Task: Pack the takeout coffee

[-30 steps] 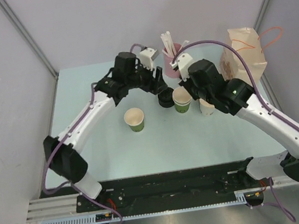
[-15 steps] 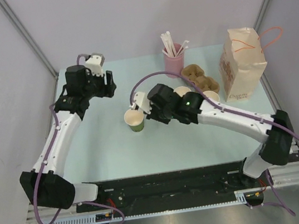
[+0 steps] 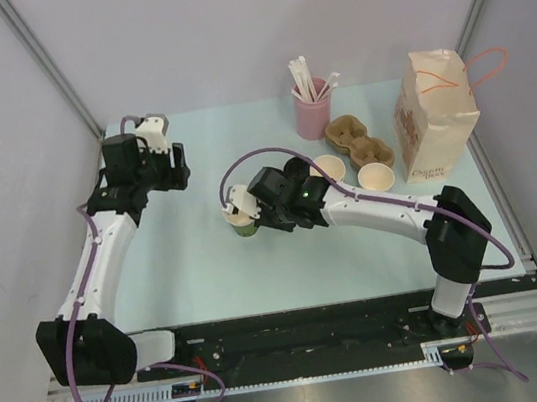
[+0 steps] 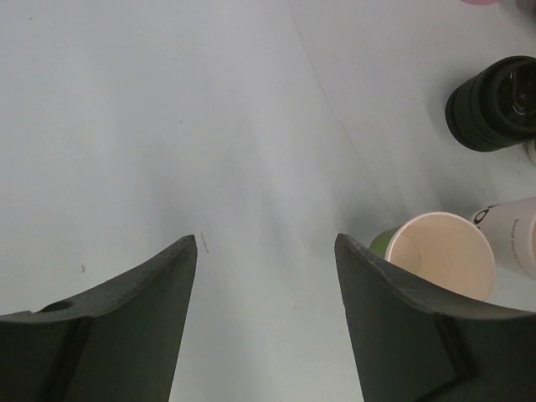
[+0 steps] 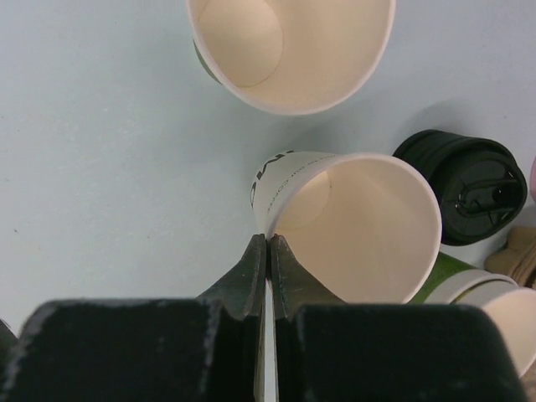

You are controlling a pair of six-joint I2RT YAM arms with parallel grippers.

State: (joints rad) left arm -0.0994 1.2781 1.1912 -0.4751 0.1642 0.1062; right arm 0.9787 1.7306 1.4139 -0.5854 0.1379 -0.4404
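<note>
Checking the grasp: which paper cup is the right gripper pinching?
The white cup with dark lettering: the right gripper is shut on its rim, while the green cup beyond it stands free.

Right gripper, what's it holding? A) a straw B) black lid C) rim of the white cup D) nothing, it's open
C: in the wrist view the right gripper is pinched shut on the rim of the lidless white cup, and the black lid sits apart beside it.
</note>
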